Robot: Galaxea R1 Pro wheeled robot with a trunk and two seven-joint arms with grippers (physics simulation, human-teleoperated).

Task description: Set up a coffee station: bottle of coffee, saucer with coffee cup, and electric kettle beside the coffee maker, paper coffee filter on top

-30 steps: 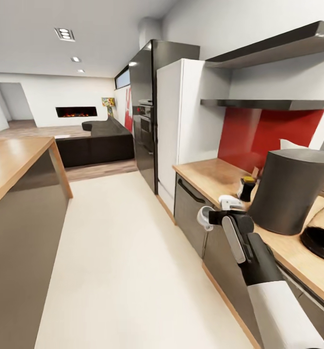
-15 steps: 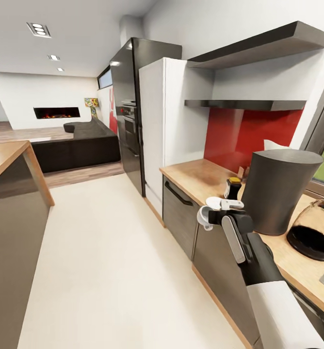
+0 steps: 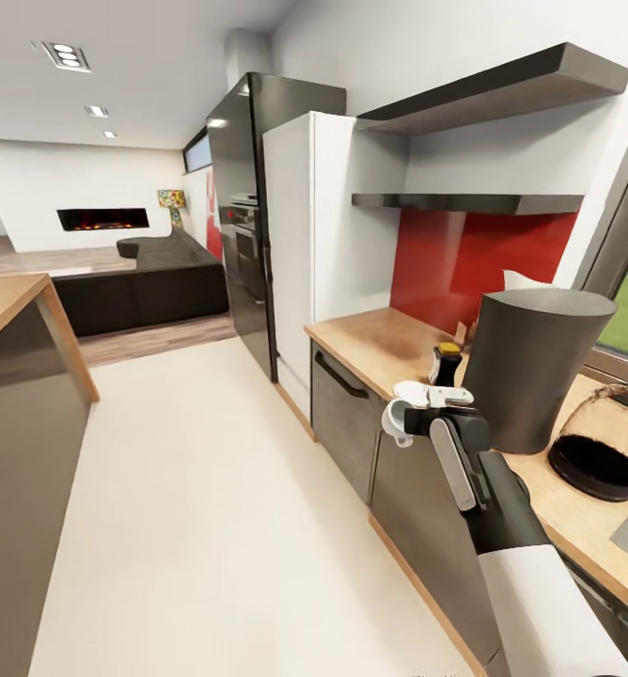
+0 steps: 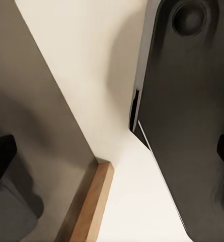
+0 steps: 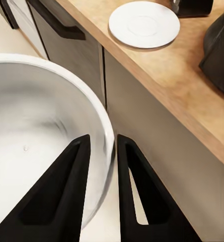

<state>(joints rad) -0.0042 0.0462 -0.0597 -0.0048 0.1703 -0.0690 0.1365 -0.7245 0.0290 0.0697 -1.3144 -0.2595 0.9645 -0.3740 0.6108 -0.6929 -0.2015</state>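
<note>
- One white ceramic coffee cup [image 5: 44, 141] is pinched by its rim in the right end effector [image 5: 102, 166], one dark finger inside the wall and one outside; the head view shows the cup [image 3: 396, 420] held out in front of the cabinet faces, off the front edge of the wooden surface [image 3: 380, 338].
- One round white saucer [image 5: 144, 23] lies flat on that surface close to its front edge, just beside the tall dark grey cylindrical coffee maker [image 3: 530, 367]; it appears bare.
- Behind the saucer stands a small dark bottle with a yellow band [image 3: 446, 364], near the coffee maker; a glass carafe with a dark base [image 3: 604, 442] sits on the far side of the machine.
- Judgement: the step in hand is carrying the cup to the saucer. The cup should rise clear of the surface's front edge before it travels inward, so its base does not catch the wood.
- Judgement: centre the cup over the saucer's well, lower it level and release only once it rests, since a rim grip can tip a cup set down crooked.
- Judgement: keep the wrist away from the bottle and the coffee maker while descending.
- Left end effector's state cannot be told; its wrist camera looks down on pale floor [image 4: 96, 60], a wood-edged grey panel and dark robot bodywork.
</note>
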